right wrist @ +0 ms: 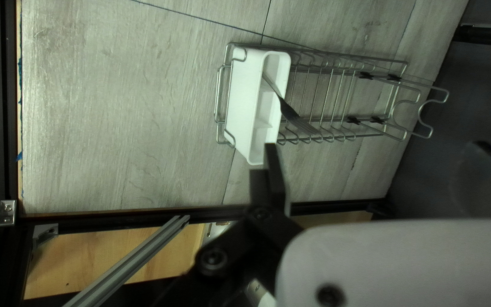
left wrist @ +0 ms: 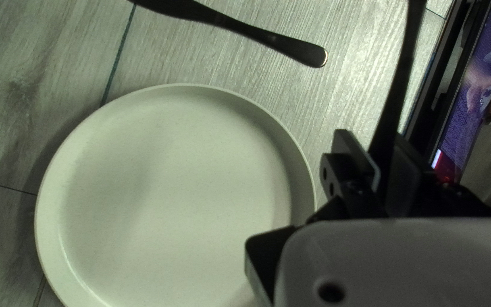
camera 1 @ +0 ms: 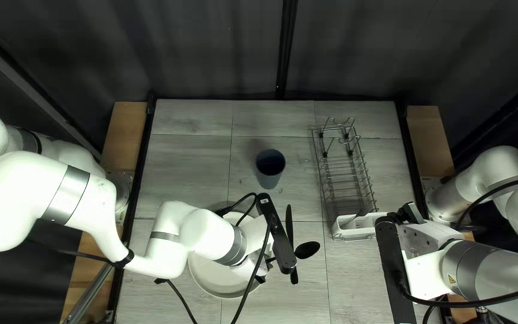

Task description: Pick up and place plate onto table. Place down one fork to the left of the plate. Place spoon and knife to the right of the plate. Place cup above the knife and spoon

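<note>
The plate lies on the table, partly under my left gripper. A dark spoon sticks out past that gripper, its bowl to the right of a knife lying on the table. In the left wrist view, my left gripper is shut on the spoon's handle, beside the plate and the knife. Toward the table's right edge, my right gripper stands open. The right wrist view shows the gripper empty, near a fork in the rack's white holder. The cup stands upright behind the plate.
A wire rack stands right of the cup, with its white utensil holder at the near end. Dark rails and wooden boards run along the table's sides. A screen stands past the near edge in the left wrist view.
</note>
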Controlling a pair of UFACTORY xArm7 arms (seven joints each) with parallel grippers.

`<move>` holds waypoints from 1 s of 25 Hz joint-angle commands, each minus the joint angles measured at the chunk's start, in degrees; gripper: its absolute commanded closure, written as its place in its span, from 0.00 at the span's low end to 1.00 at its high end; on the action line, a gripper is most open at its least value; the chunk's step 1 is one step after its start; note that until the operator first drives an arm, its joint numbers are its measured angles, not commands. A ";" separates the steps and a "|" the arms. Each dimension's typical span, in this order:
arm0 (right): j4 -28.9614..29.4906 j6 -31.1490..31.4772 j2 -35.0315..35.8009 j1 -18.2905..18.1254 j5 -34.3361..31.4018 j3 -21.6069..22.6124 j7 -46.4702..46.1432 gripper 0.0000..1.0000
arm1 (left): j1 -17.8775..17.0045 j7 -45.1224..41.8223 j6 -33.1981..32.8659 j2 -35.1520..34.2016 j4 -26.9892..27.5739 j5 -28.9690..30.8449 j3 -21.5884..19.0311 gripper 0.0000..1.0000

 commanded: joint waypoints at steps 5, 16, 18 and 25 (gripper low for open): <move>0.00 0.00 0.00 0.00 0.00 0.00 0.00 0.00 | 5.72 0.07 0.79 -1.52 1.84 -3.72 -4.88 1.00; 0.00 0.00 0.00 0.00 0.00 0.00 0.00 0.00 | 12.61 -12.62 2.05 -10.68 8.69 -12.15 -11.16 1.00; 0.00 0.00 0.00 0.00 0.00 0.00 0.00 0.00 | 14.12 -14.79 3.73 -12.02 10.29 -12.98 -11.85 1.00; 0.00 0.00 0.00 0.00 0.00 0.00 0.00 0.00 | 16.60 -16.61 5.28 -13.03 11.72 -14.68 -13.11 1.00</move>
